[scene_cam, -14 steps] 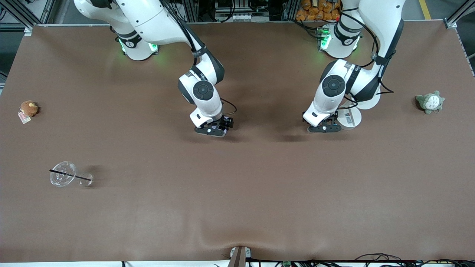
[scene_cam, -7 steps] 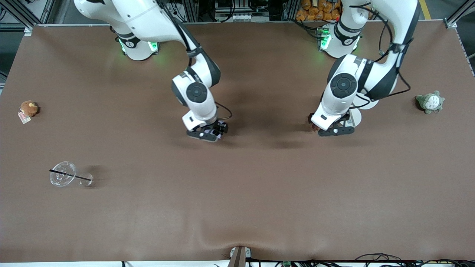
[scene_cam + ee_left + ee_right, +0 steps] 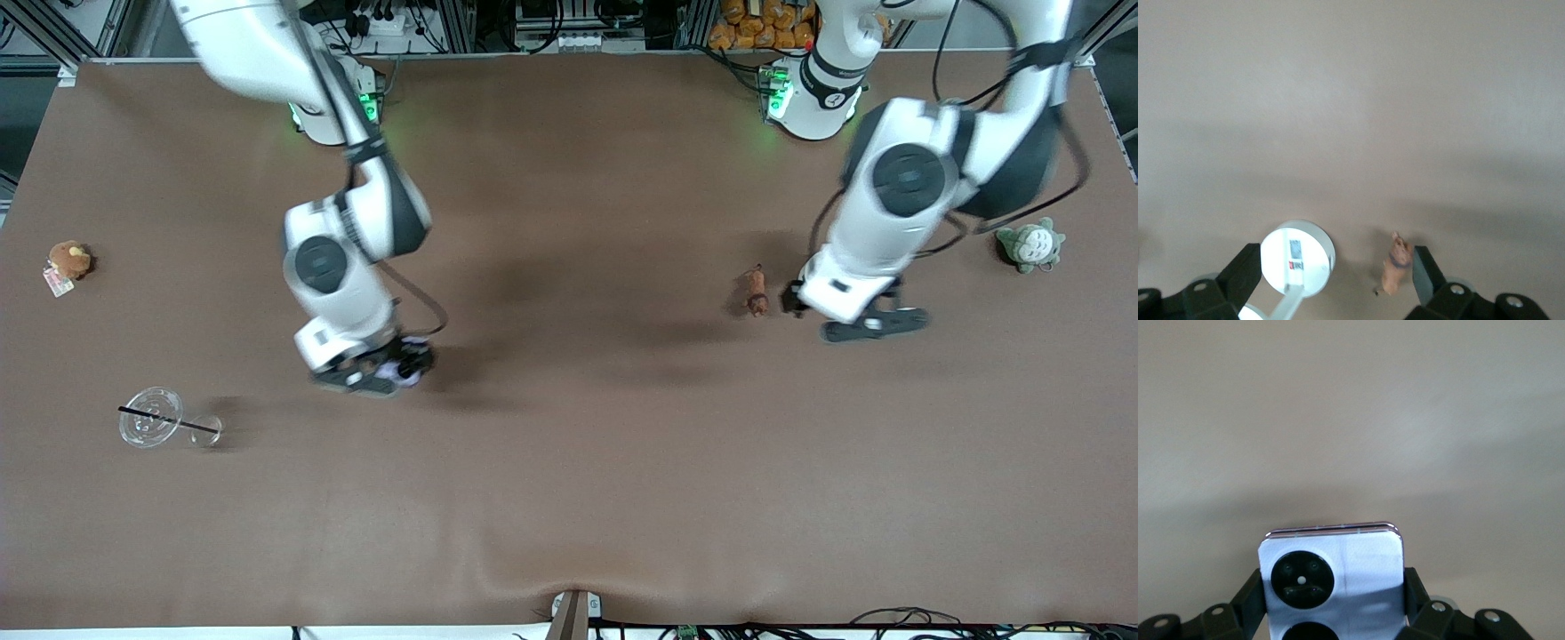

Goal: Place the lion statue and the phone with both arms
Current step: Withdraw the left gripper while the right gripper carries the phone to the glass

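The right gripper (image 3: 373, 378) hangs over the table's middle strip, toward the right arm's end, fingers clamped on the phone (image 3: 1331, 577) (camera circles showing). The lion statue (image 3: 757, 292) stands free on the table just beside the left gripper (image 3: 876, 324), whose fingers are spread apart.

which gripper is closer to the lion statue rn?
Left. The left gripper is open just beside the lion statue, which stands free on the table. The right gripper is well off toward the right arm's end, shut on the phone.
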